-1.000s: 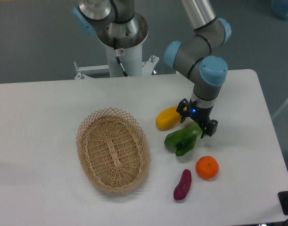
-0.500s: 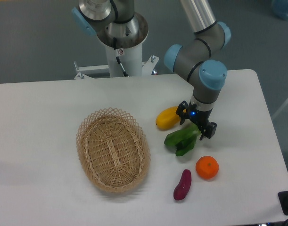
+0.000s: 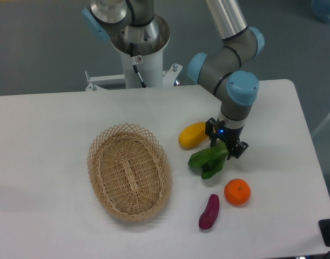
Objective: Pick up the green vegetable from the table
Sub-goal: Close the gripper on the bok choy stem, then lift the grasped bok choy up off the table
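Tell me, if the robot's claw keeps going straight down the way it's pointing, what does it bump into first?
Most likely the green vegetable: the gripper points down with its fingers on either side of the pale stalk end. Under that is the table. Exact height is hard to judge.

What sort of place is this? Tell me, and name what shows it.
Probably a robotics lab or test cell: an arm's gripper works over a bare white table set with toy-like produce, the green vegetable and an orange, beside a wicker basket.
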### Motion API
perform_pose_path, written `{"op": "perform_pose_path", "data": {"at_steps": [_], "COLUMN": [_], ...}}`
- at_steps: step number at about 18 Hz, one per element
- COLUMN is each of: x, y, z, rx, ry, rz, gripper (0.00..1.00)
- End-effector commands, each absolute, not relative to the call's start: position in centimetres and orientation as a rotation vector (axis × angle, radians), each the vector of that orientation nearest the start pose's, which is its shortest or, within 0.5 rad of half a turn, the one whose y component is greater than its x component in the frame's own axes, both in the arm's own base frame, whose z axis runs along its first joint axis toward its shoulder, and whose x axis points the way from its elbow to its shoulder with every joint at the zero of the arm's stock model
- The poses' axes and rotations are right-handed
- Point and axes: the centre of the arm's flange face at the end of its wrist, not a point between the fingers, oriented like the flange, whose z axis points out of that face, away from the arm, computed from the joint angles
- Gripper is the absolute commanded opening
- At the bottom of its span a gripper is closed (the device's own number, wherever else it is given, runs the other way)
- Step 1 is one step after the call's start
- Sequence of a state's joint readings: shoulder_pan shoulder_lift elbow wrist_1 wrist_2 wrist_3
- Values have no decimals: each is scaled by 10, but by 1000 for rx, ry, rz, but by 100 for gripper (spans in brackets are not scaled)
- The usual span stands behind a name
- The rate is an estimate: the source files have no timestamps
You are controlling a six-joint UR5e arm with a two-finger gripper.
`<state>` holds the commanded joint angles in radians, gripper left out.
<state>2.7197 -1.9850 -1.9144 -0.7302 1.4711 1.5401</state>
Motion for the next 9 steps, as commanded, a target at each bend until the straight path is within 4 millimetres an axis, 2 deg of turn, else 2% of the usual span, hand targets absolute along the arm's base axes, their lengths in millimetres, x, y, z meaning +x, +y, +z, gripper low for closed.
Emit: {"op": "perform_pose_path", "data": {"at_steps": [3,9], "x": [-457,-464], "y": [362,364], "z": [195,206], "rx": [-2964,-2954], "ry": [596,601], "rz": [97,133], "gripper": [47,46]}}
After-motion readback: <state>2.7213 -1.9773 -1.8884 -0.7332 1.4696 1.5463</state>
